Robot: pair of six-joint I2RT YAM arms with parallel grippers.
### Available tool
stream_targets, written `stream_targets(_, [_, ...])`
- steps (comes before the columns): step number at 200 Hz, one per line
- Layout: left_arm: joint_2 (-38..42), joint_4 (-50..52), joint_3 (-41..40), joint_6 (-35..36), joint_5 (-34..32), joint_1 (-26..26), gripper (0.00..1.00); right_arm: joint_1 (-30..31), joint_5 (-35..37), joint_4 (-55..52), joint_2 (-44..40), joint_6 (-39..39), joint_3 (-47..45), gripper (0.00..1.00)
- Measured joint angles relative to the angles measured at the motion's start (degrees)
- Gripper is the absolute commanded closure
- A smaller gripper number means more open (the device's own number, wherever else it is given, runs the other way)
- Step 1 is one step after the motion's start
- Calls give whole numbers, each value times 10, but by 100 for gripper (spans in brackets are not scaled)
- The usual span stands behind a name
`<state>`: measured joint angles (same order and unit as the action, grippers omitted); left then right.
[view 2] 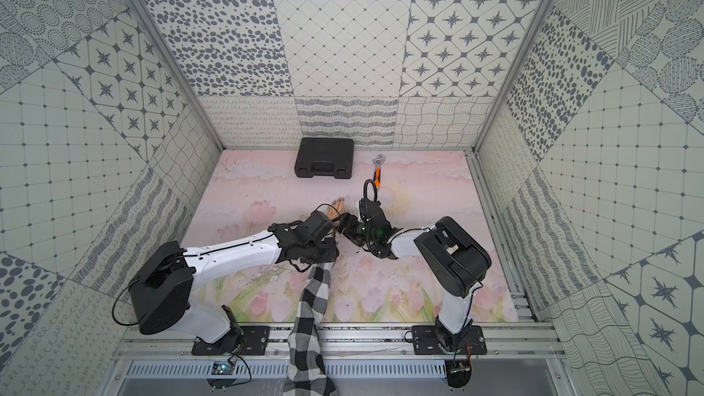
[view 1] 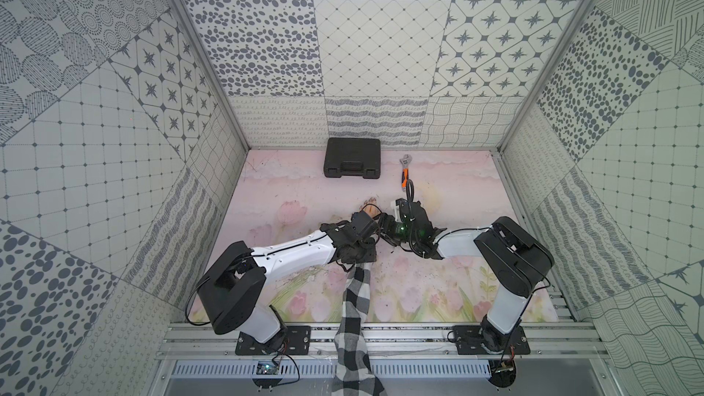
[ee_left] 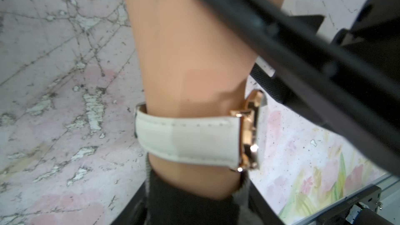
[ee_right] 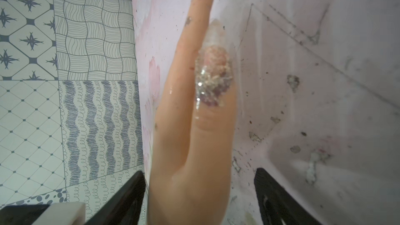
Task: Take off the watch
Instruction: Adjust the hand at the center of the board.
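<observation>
Mid-frame on the bench (view 1: 304,192), white watch (ee_left: 190,139) round the mannequin wrist (ee_left: 190,96), left claw (view 1: 356,253) clamped on the sleeved forearm (ee_left: 190,208), right claw (ee_right: 199,172) wide astride the mannequin hand (ee_right: 190,148).

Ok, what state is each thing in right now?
watch: strapped round the mannequin wrist
black case: closed, on the table
wrench: lying free on the table
right gripper: fingers open, straddling the mannequin hand
left gripper: shut on the sleeved forearm

The watch (ee_left: 188,139) shows only edge-on, its dial unseen; both top views leave it hidden.
</observation>
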<state>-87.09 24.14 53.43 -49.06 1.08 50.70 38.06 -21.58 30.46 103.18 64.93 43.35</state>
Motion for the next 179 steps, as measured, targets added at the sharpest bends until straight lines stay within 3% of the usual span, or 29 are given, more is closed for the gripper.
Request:
stream_targets(33, [-6, -5, 3, -1, 0, 4, 60, 0, -9, 21, 4, 14, 0, 56])
stream_targets(51, [-7, -6, 6, -4, 1, 4, 49, -2, -12, 28, 3, 19, 0, 71])
stream_targets(72, [-7, -7, 11, -3, 1, 5, 27, -4, -6, 18, -8, 23, -1, 77])
stream_targets(91, [-3, -12, 16, -7, 1, 6, 16, -5, 16, -35, -37, 2, -5, 83])
stream_targets(139, [35, -10, 26, -14, -7, 6, 2, -8, 83, -258, -151, -67, 24, 85])
stream_targets(179, [56, 9, 43, -15, -31, -2, 1, -7, 138, -460, -192, -125, 108, 89])
